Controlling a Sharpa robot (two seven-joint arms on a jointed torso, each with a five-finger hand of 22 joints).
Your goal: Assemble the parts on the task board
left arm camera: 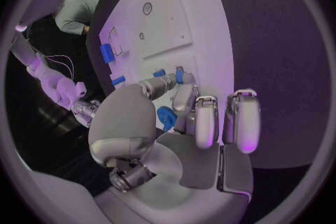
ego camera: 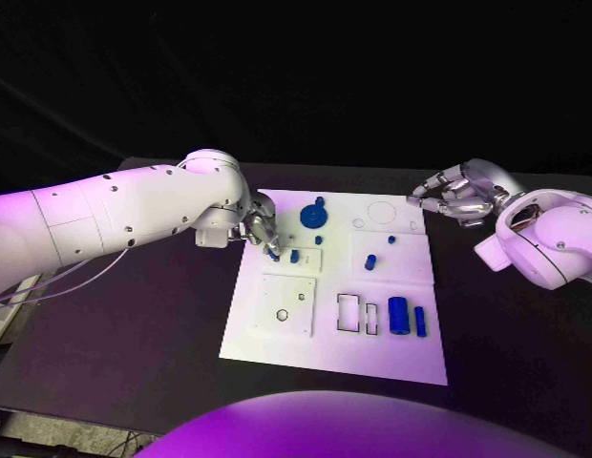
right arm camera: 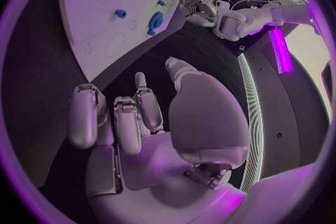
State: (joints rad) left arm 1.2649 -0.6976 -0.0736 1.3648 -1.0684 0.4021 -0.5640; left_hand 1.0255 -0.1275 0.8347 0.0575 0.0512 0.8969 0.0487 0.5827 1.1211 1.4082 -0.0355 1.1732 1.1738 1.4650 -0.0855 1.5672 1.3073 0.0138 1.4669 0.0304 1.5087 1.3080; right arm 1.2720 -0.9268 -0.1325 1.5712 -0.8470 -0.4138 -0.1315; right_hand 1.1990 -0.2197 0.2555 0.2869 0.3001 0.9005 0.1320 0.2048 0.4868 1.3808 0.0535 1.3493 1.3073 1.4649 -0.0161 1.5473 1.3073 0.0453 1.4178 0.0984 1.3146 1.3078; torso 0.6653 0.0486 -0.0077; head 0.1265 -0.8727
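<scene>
Black table (ego camera: pixel 131 363), bearing one white task board (ego camera: pixel 337 358) at its middle, the board's long side running away from the robot.

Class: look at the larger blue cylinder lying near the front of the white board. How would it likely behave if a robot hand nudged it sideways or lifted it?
The blue cylinder lies on its side on the flat task board, so a sideways nudge would probably roll it. It looks rigid and small, likely light. Its smooth round surface may slip in a loose pinch.
</scene>
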